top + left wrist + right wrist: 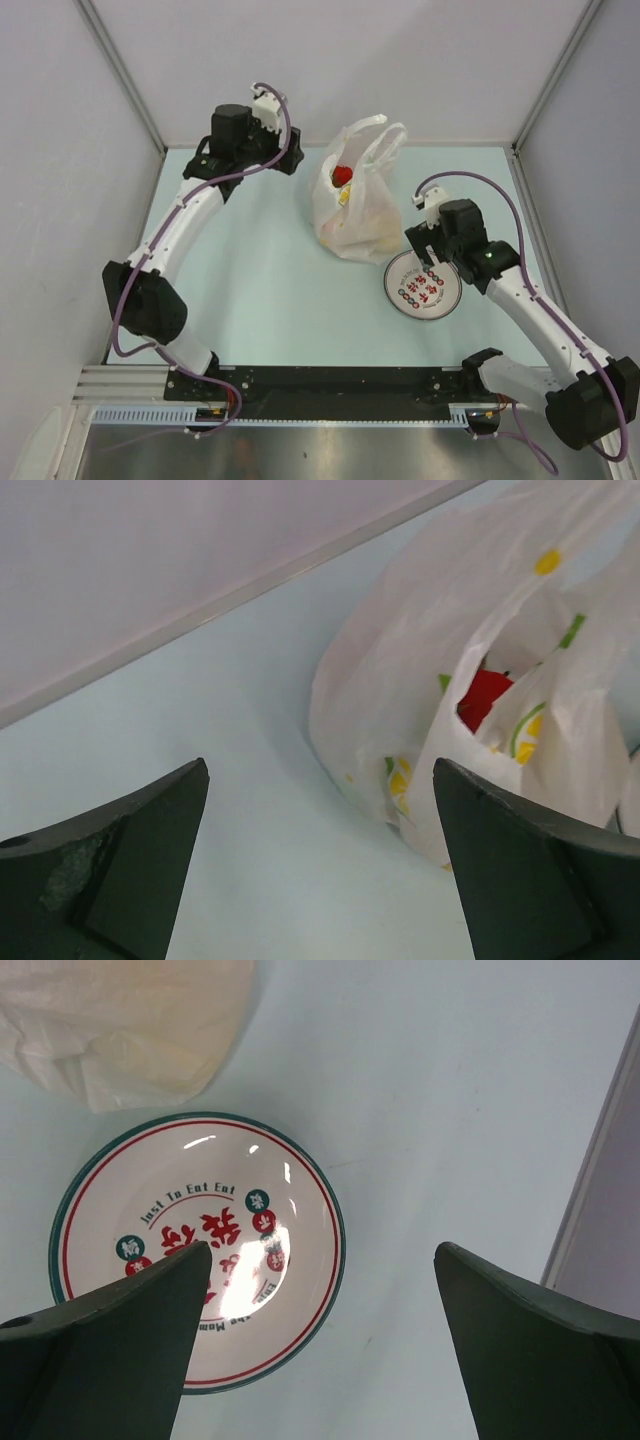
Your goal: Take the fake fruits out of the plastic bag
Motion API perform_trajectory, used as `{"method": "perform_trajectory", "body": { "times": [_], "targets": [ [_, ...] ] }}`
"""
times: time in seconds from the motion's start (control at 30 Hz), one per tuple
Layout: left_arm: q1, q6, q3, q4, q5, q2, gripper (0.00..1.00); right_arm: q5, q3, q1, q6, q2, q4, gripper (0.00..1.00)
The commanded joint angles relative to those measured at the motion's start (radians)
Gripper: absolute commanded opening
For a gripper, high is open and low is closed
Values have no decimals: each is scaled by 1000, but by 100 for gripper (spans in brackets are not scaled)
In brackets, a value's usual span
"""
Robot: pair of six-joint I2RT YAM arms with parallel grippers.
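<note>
**Fruit bagged, both pincers released**

Thin translucent white crinkly plastic bag [355, 205] at 12 o'clock on desk [260, 290], glossy red plastic strawberry [483, 697] showing in mouth. Left pincer [320, 780] at bag's 10 o'clock, right pincer [320, 1260] over round white plate [200, 1160] at 5. Likely light, slick fruit, limp film: pinch strawberry's sides.

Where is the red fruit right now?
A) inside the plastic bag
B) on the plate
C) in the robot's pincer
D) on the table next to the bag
A: the red fruit peeks out through the open top of the plastic bag, with the bag's white plastic all around it.
</note>
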Motion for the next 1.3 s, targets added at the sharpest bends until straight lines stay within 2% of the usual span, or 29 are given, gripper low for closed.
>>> {"method": "perform_trajectory", "body": {
  "times": [0.0, 0.1, 0.27, 0.4, 0.5, 0.77, 0.8, 0.93, 1.07, 1.17, 1.2, 1.27],
  "targets": [
    [-2, 28, 156, 73, 175, 38, 100, -79, 97, 9, -7, -57, -23, 100],
    [-10, 3, 290, 67, 162, 87, 100, -149, 113, 36, -30, -103, 17, 100],
    [-34, -46, 478, 50, 140, 223, 98, -181, 266, 46, 148, -27, 41, 94],
    [-85, -28, 551, 86, 134, 298, 98, -275, 357, 43, 223, 24, 67, 92],
    [-117, -11, 624, 61, 155, 369, 98, -273, 405, 43, 290, 83, 101, 91],
    [-137, -32, 601, 74, 244, 388, 89, -264, 522, 7, 439, 271, 224, 87],
    [-137, -32, 593, 76, 266, 382, 89, -267, 528, -6, 489, 284, 234, 83],
    [-139, -18, 564, 77, 323, 383, 88, -362, 583, -80, 591, 366, 267, 77],
    [-151, 7, 570, 79, 316, 406, 86, -417, 614, -82, 617, 435, 316, 72],
    [-163, 26, 572, 102, 264, 440, 78, -437, 643, -76, 631, 485, 334, 69],
    [-163, 15, 587, 106, 252, 452, 67, -439, 652, -74, 634, 498, 336, 68],
    [-159, 0, 613, 103, 234, 486, 57, -449, 686, -74, 642, 539, 340, 66]
  ]
}}
